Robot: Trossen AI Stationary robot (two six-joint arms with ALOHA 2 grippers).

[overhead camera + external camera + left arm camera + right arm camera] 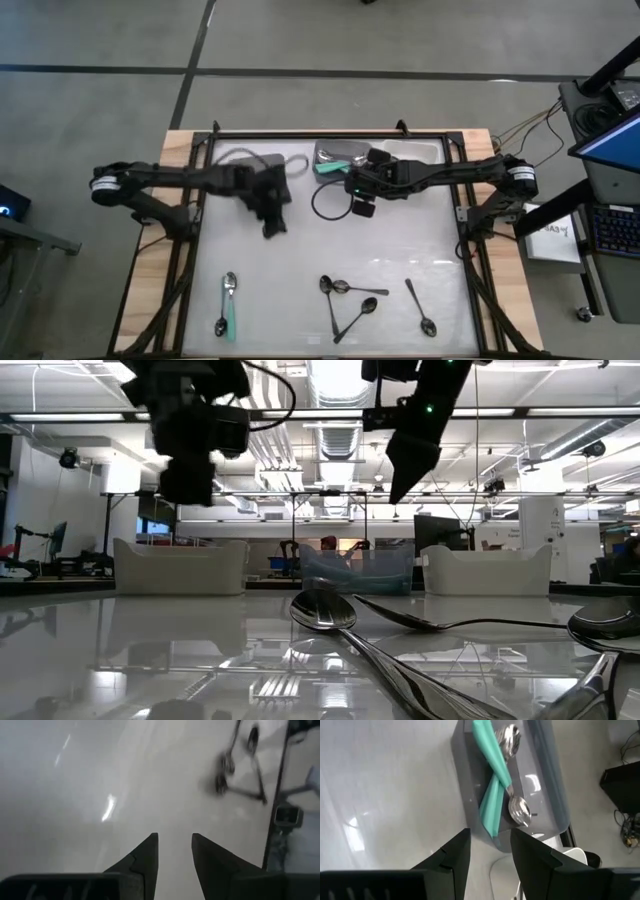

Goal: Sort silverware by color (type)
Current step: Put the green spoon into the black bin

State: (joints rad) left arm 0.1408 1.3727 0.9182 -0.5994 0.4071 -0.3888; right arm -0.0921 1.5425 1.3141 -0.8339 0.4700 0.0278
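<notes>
Hovering released and empty near the middle bin [547,780] holding two teal spoons [495,775], the right gripper [490,851] risks scattering the near-edge spoons [345,295] if it descends carelessly; the left gripper [175,852] moves quickly, parted.

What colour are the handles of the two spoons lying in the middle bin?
Teal-green handles with shiny silver bowls, crossed in the grey bin; clearest in the right wrist view.

No legible text in any view — no labels, brands or numbers can be read. White sheet [552,232] at right edge of the high view carries dark marks — too small to read.
</notes>
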